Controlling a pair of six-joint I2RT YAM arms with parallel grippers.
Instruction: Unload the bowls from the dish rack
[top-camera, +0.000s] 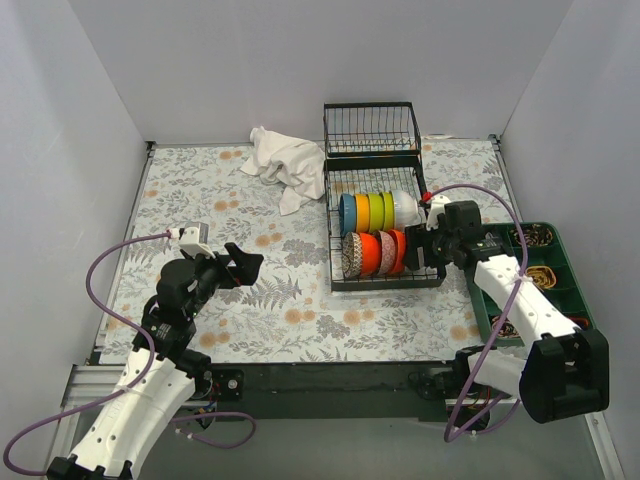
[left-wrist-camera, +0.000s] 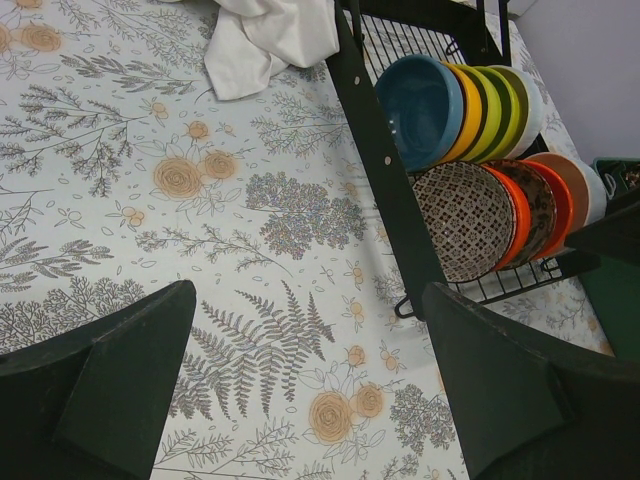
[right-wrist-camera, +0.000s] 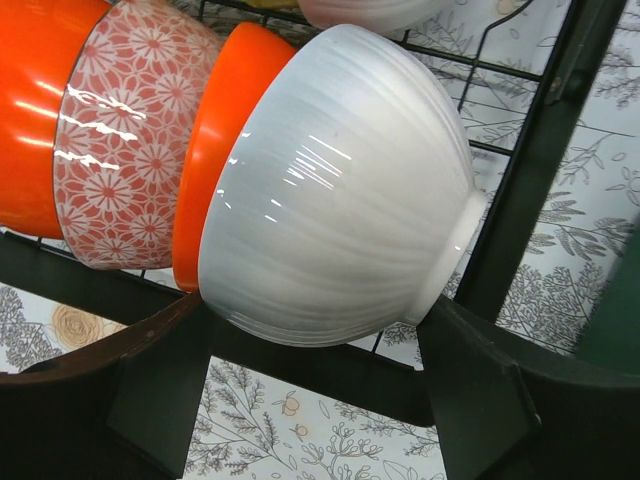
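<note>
The black wire dish rack (top-camera: 385, 285) stands right of the table's centre. Its back row holds blue (top-camera: 348, 212), yellow, green and white bowls. Its front row holds a patterned bowl (top-camera: 352, 256), orange bowls and a white bowl (right-wrist-camera: 340, 190) at the right end. My right gripper (top-camera: 421, 252) is at that right end, closed on the white bowl, gripping it between its jaws. My left gripper (top-camera: 248, 268) is open and empty over the floral cloth, left of the rack (left-wrist-camera: 308, 295). The rack's bowls also show in the left wrist view (left-wrist-camera: 470, 215).
A crumpled white cloth (top-camera: 285, 160) lies at the back, left of the rack. The rack's raised wire basket (top-camera: 372, 128) is at its far end. A green compartment tray (top-camera: 570, 265) with small items sits right of the rack, under my right arm.
</note>
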